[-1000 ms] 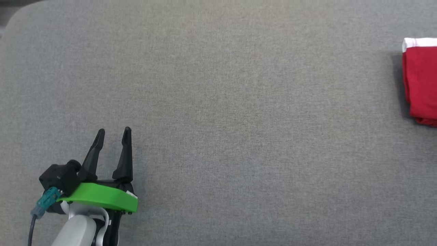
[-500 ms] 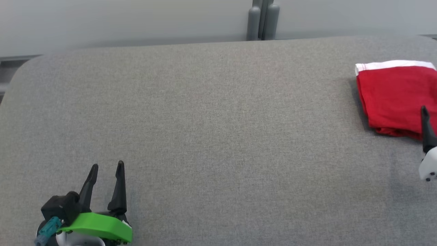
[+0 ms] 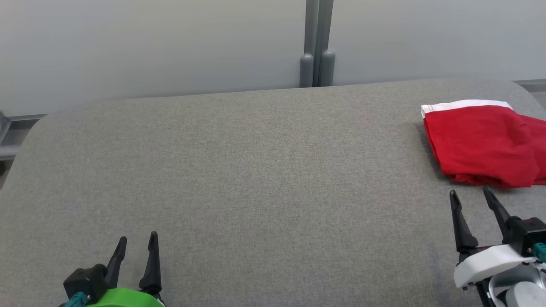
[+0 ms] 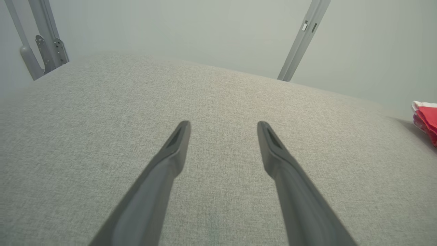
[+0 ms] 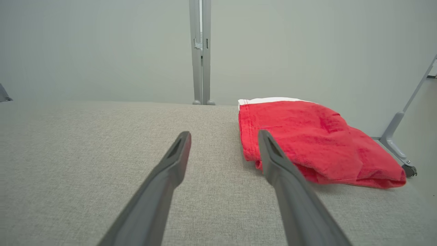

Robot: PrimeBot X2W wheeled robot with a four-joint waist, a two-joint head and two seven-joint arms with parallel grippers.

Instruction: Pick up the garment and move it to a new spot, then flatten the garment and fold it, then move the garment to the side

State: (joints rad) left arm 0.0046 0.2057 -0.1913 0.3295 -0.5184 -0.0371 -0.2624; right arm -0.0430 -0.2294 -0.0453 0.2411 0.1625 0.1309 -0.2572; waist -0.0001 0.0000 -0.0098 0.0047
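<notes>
The garment (image 3: 482, 145) lies at the far right of the bench (image 3: 256, 170), just beyond the tips of the right end effector (image 3: 469, 192) without touching them, and well apart from the left end effector (image 3: 138, 236). It is red, folded and rumpled, with a white band along its far edge. Both end effectors are wide and empty, low over the bench with fingers pointing away.

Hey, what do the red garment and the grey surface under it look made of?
Red garment: soft matte fabric, probably cotton knit; it creases and shows a stitched hem. Grey surface: matte woven cloth, likely upholstery; a fine flecked weave shows.
</notes>
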